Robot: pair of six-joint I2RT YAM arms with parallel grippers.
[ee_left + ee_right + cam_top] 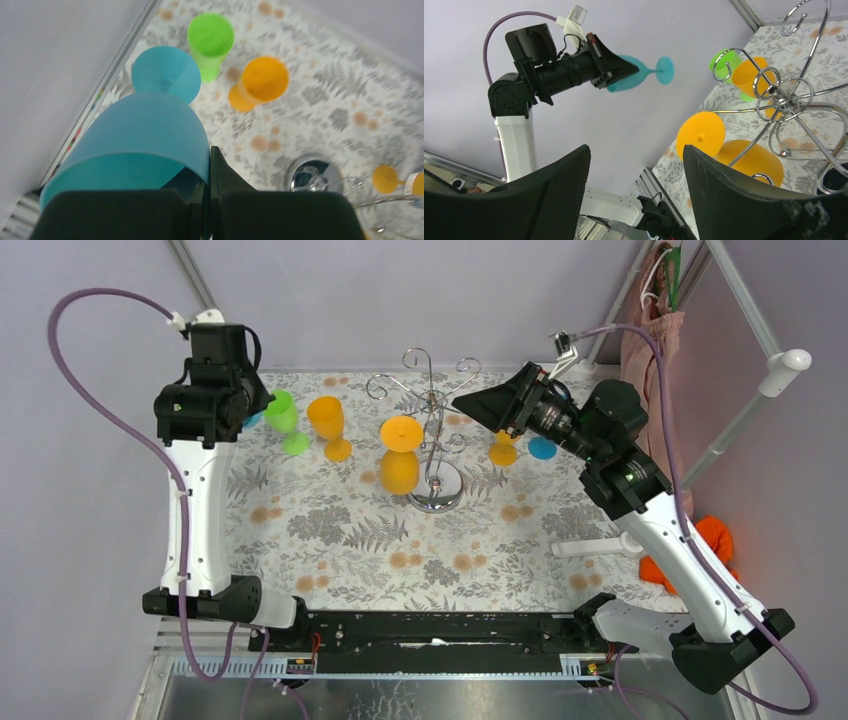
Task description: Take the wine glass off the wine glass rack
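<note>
The silver wire wine glass rack (436,430) stands mid-table on its round shiny base (437,487). An orange wine glass (400,468) hangs upside down from one of its arms, foot up; it also shows in the right wrist view (751,160). My left gripper (250,416) is at the far left, off the rack, shut on the rim of a blue wine glass (150,130), one finger inside the bowl and one outside (220,172). My right gripper (472,400) is open and empty beside the rack's right side, above the table (636,170).
A green glass (284,420) and an orange glass (329,426) stand left of the rack. Another orange glass (503,448) and a blue foot (542,448) lie partly hidden under the right arm. A white handle (595,546) lies at right. The back wall is close.
</note>
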